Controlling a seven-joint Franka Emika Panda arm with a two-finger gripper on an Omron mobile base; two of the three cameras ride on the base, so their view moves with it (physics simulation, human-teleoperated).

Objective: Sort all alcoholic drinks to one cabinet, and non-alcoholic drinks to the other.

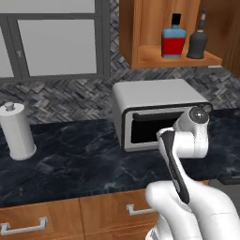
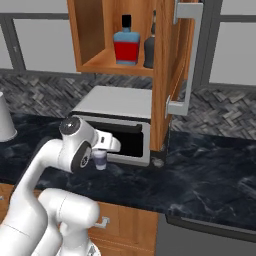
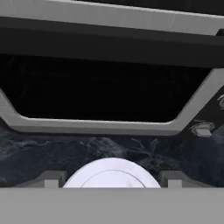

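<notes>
Across the upper right of the left base view, the open wall cabinet of warm brown wood held the blue bottle with its red label and black cap, and just right of it the near-black bottle with a slim neck; both stood upright on the shelf floor, close together. Below them, at centre right, a silver toaster oven sat on the dark marble counter. A white paper towel roll stood at the left edge. The white arm rose from the lower right, in front of the oven.

Toward the upper middle of the right base view, the same cabinet showed the blue bottle with the dark bottle partly hidden behind the swung-open cabinet door, which bore a long silver bar handle. At centre left, the gripper held the small pale lidded cup with a dark sleeve, raised above the counter just in front of the oven.

At the bottom centre of the hand view, the cup's white lid sat between the two finger tips, which were closed against the cup. Above it lay the marble counter and the dark oven window in its grey frame.
</notes>
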